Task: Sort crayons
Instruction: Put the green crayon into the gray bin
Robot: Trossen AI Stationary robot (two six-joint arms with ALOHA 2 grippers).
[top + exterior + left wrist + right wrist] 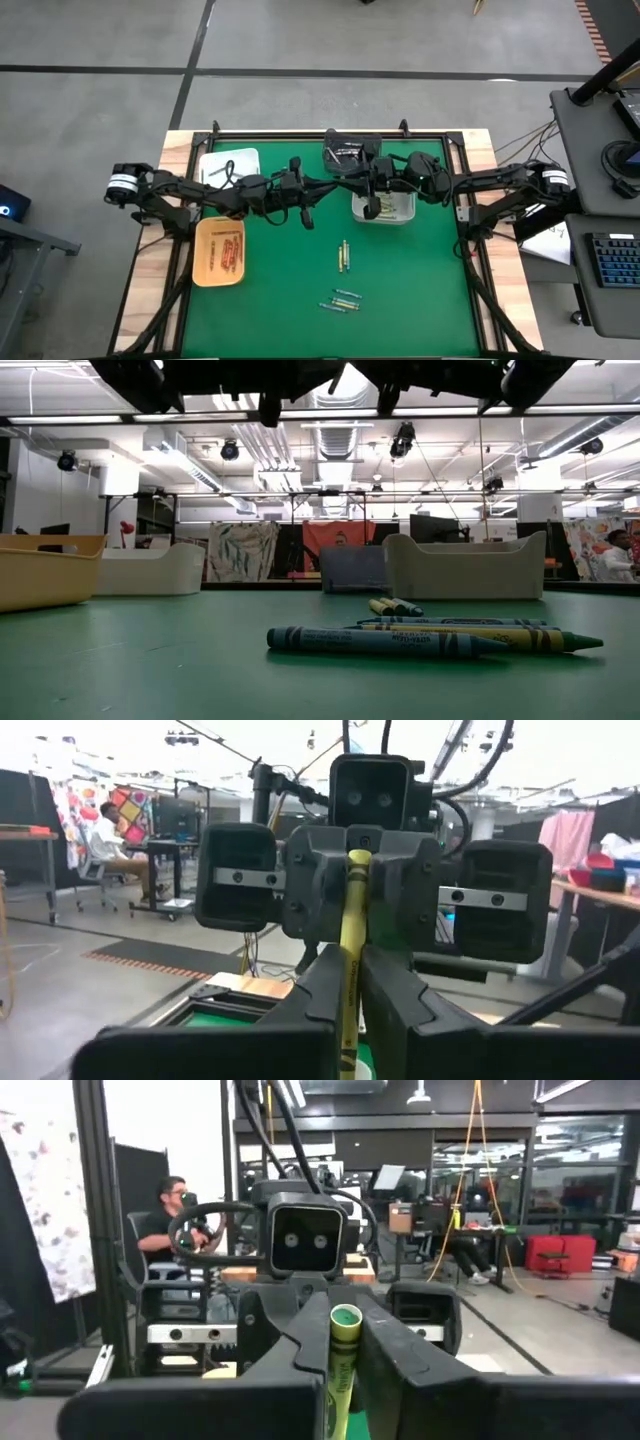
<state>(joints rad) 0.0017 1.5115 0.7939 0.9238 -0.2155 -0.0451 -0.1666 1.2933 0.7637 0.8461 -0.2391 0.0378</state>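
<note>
While both arms meet in mid-air above the middle of the green mat (280,300), one crayon (352,910) bridges them. The left gripper (352,960) is clamped on one end, and the right gripper (345,1332) has its fingers pressed against the other end, whose green tip faces its camera. This looks like a handover from one arm to the other.

To do it well, the right gripper should have a firm hold before the left one lets go. The left fingers should then part fully and draw back straight away from the crayon, so that the thin stick is not twisted or snapped. Both wrists need to stay level, since a drop here could land in the pale tray (398,216) just beside them, whichever tray is meant.

Much is hidden. From above, the arms cover the shared crayon completely. From table height, only the grippers' dark undersides show, cut off at the top edge. The crayon's wrapper reads yellow from one wrist and greenish from the other, so its proper tray is uncertain. The contents of the orange tray (200,262) and the dark tray (340,146) are hard to make out. The loose crayons (343,257) lying on the mat are plain enough.
</note>
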